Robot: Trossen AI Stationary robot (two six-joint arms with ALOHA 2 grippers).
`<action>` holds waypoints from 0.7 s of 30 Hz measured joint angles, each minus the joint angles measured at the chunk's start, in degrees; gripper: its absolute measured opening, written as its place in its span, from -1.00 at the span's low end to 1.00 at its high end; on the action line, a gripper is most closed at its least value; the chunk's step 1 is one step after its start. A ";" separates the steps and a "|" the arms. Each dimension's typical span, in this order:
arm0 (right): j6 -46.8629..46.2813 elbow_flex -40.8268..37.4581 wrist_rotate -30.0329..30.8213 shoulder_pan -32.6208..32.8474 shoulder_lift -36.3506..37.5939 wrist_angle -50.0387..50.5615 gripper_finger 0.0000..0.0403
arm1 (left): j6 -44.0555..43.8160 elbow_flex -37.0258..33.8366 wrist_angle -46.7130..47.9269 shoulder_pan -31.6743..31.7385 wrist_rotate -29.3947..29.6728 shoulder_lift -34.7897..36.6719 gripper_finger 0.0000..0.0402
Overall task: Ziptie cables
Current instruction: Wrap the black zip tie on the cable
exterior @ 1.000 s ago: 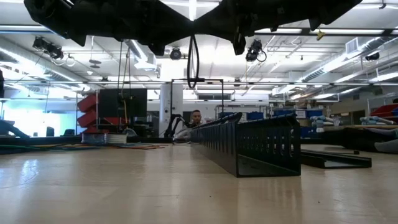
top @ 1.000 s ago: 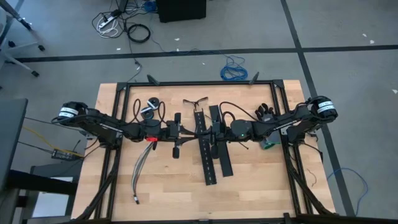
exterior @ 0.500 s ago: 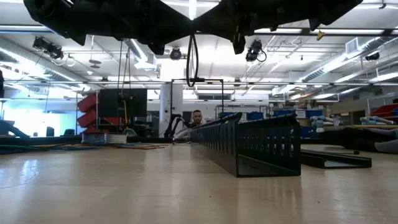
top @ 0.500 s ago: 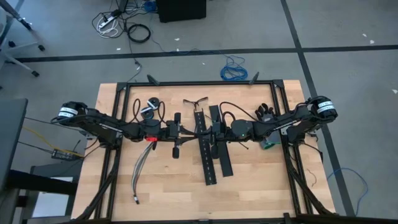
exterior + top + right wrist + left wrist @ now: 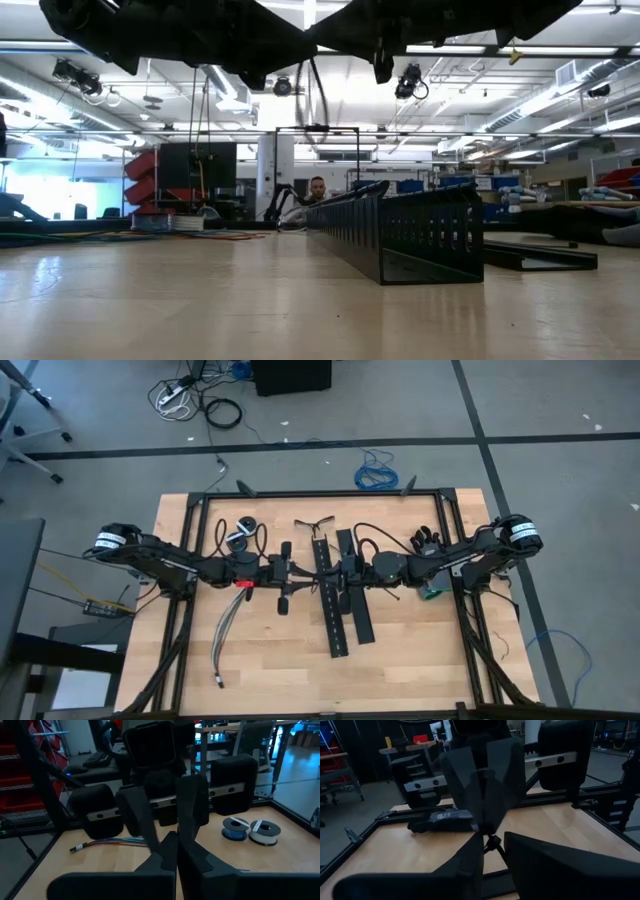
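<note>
I have both arms stretched toward the middle of the worktop, held up off the wood, facing each other. My left gripper sits just at nine o'clock of the two wide black strips; its jaws stand narrowly parted, with a thin black ziptie between the tips, though I cannot tell whether they still pinch it. My right gripper hovers over the strips, jaws pressed fully together and meeting the left ones tip to tip. In the low view a ziptie loop hangs below the two grippers, clear of the worktop.

The cables lie at about seven o'clock of the left gripper, running toward the near edge, apart from both grippers. Two tape rolls rest near the far left of the worktop.
</note>
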State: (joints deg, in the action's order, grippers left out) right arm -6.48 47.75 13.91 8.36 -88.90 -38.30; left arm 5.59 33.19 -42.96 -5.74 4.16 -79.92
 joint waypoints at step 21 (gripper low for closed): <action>1.50 0.04 0.00 0.00 0.02 0.48 -1.00 | 0.11 -0.09 -0.24 0.00 0.16 0.00 -0.73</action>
State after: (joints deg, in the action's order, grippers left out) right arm -4.98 47.79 13.91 8.36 -88.88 -37.82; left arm 5.69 33.10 -43.20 -5.74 4.32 -79.92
